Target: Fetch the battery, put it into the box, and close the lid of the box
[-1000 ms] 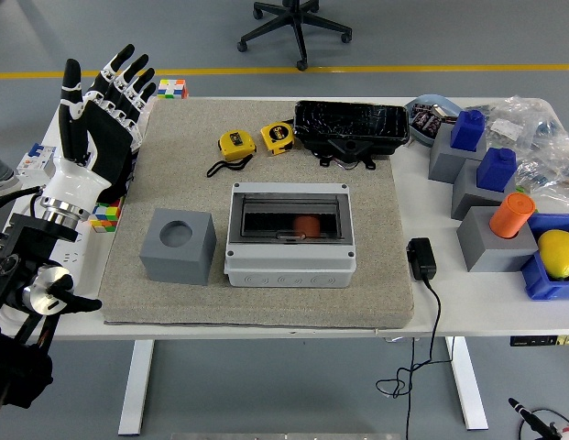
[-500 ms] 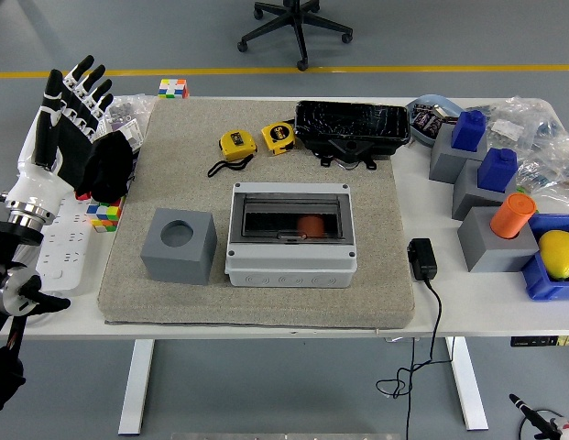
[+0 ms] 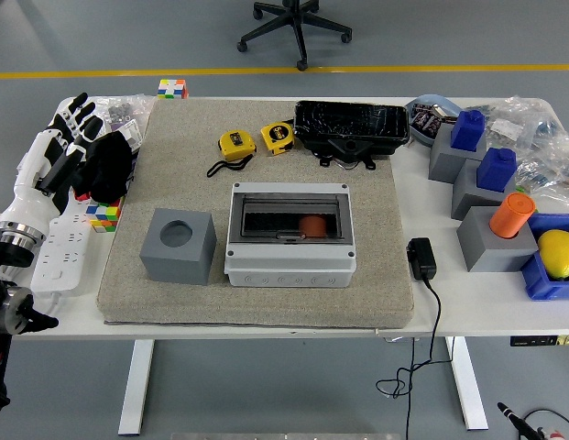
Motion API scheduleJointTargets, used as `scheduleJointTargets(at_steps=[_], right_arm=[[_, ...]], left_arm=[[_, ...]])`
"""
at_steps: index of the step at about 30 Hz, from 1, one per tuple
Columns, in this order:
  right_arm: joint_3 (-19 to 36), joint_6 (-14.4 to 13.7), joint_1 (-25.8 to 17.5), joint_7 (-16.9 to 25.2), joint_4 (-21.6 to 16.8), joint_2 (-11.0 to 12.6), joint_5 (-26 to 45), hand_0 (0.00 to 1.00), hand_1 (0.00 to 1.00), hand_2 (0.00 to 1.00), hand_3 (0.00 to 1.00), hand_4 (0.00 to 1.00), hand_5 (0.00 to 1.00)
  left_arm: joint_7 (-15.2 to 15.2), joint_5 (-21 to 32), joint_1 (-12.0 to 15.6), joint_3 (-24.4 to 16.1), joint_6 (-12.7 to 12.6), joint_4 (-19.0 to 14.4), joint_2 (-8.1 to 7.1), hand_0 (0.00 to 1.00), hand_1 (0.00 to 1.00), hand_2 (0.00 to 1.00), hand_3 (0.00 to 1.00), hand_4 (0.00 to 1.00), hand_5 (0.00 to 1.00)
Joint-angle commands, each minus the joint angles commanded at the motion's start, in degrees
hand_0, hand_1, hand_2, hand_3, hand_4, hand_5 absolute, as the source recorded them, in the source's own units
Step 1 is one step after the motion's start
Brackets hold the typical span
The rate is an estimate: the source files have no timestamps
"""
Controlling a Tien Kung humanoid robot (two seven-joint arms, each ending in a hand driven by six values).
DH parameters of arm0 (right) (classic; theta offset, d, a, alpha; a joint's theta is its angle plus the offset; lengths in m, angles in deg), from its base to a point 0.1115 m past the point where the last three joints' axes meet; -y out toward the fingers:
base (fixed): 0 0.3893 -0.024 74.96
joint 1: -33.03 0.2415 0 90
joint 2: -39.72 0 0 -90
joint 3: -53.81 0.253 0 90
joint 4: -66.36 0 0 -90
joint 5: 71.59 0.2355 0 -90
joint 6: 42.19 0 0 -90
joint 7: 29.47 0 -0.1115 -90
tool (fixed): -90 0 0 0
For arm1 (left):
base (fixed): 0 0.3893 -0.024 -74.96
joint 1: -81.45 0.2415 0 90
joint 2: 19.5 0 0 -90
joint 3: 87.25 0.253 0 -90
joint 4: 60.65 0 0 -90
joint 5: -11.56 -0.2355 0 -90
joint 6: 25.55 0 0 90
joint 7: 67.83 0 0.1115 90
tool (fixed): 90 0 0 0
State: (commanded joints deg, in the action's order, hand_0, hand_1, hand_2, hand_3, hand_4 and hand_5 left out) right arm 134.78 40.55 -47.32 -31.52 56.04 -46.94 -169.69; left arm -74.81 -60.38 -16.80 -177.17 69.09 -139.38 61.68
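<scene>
All but finished, judging by box and battery

From the head view, found the battery [image 3: 311,225] as a small orange-red cylinder inside the grey box [image 3: 289,261], dimly visible through the clear lid [image 3: 289,203] and sitting right of centre in the compartment. Judged the lid down and flat against the box body. Could not confirm a fully engaged latch from this angle. Placed the box near the middle of the tan mat [image 3: 266,119], with a grey block [image 3: 178,245] just beside it on the left. Noted a round, empty socket in the top of that block, and took it, as a guess only, for the battery's likely pick-up spot.

Spotted the left hand [image 3: 69,151] at the table's left edge, well apart from the box, above a white power strip [image 3: 60,247] and next to a black bundle [image 3: 105,170]. Saw it with fingers stretched out and loose, grasping nothing. Saw only a little of the right hand, at the bottom-right corner of the view.

Reckoned fetching and placing done, and closing done too as far as visible. Left over, at most, a check on the latch.

Also noted two yellow tape measures [image 3: 236,143] and a black tray [image 3: 352,122] behind the box, plus a black charger [image 3: 421,258] right of the mat, none of them part of the job.
</scene>
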Motion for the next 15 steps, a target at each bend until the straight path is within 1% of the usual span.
scheduleJointTargets(at_steps=[1, 6, 7, 12, 13, 15], right_arm=[[-0.03, -0.01, 0.05, 0.01, 0.00, 0.00, 0.02, 0.882, 0.857, 0.821, 0.845, 0.998, 0.998], [0.01, 0.06, 0.08, -0.03, 0.00, 0.08, -0.11, 0.882, 0.857, 0.821, 0.845, 0.998, 0.998], [0.08, 0.08, 0.07, -0.05, 0.00, 0.11, -0.19, 0.887, 0.858, 0.822, 0.844, 0.998, 0.998], [0.35, 0.13, -0.01, -0.15, 0.00, 0.08, -0.45, 0.887, 0.858, 0.822, 0.844, 0.998, 0.998], [0.23, 0.12, 0.00, -0.14, 0.00, 0.06, -0.35, 0.887, 0.859, 0.822, 0.845, 0.998, 0.998], [-0.12, 0.09, 0.05, -0.09, 0.00, 0.02, 0.01, 0.887, 0.859, 0.822, 0.845, 0.998, 0.998]], left_arm=[[-0.20, 0.20, 0.01, -0.11, 0.06, 0.08, -0.01, 0.917, 0.950, 0.896, 0.877, 0.998, 0.828], [-0.55, 0.67, -0.15, -1.14, 0.44, 0.38, 0.25, 0.917, 0.950, 0.896, 0.877, 0.998, 0.828], [-0.55, 0.93, -0.17, -1.21, 0.56, 0.42, 0.36, 0.902, 0.915, 0.860, 0.844, 0.998, 0.985], [-0.18, 3.73, -0.04, -0.52, 1.40, 0.75, 0.69, 0.902, 0.915, 0.860, 0.844, 0.998, 0.985], [-0.21, 4.02, -0.02, -0.41, 1.41, 0.82, 0.74, 0.884, 0.878, 0.830, 0.828, 0.998, 0.998], [-0.28, 4.39, 0.02, -0.26, 1.39, 0.92, 0.88, 0.884, 0.878, 0.830, 0.828, 0.998, 0.998]])
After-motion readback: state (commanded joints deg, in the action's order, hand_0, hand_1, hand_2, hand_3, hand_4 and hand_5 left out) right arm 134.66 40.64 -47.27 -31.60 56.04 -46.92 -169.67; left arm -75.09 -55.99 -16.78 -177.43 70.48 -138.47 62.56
